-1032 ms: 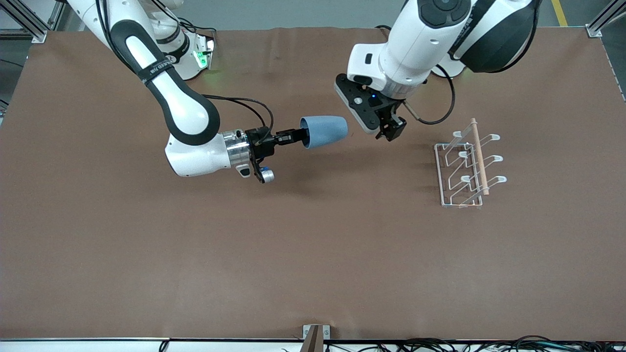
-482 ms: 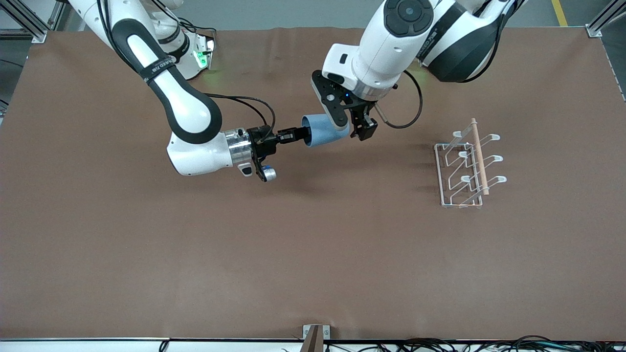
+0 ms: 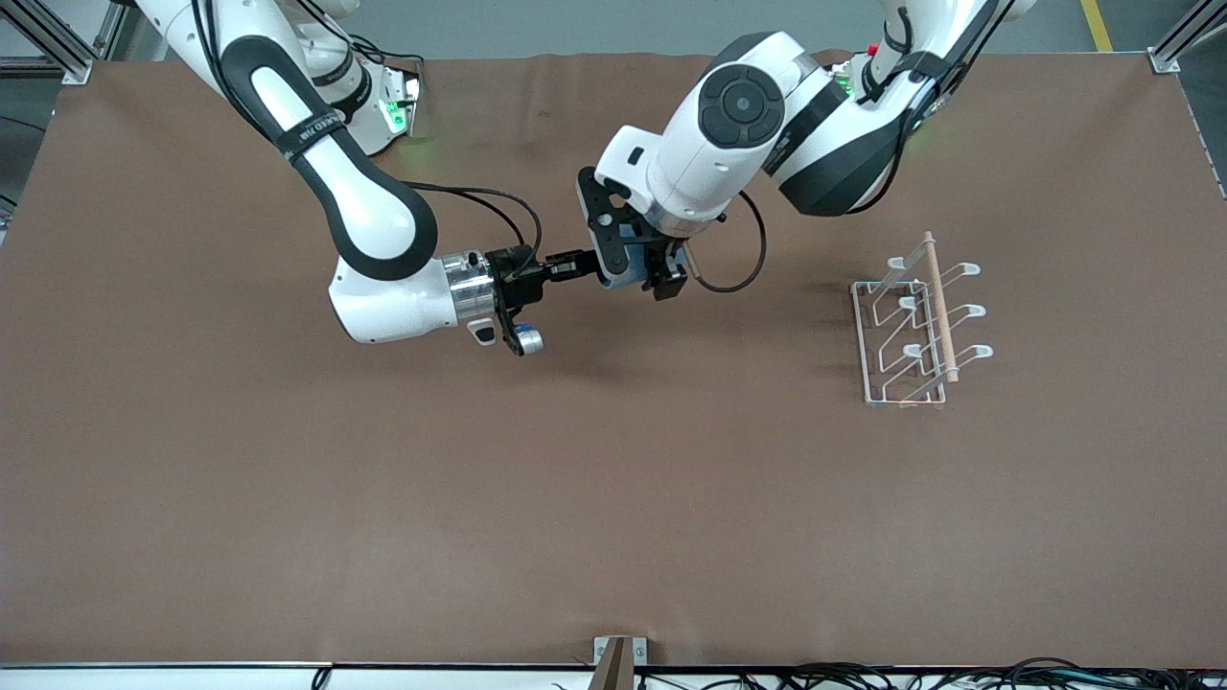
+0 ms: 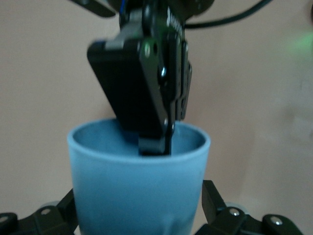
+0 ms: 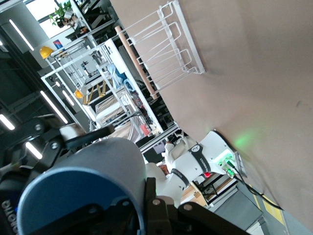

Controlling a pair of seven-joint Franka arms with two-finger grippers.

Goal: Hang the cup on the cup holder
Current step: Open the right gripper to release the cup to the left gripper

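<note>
The right gripper pinches the rim of the cup in mid-air above the table's middle, well apart from the cup holder, while the left gripper, fingers spread, straddles its pale blue, matte, tapered body. An early release could drop it mid-handover.

Bare table around cup holder.
</note>
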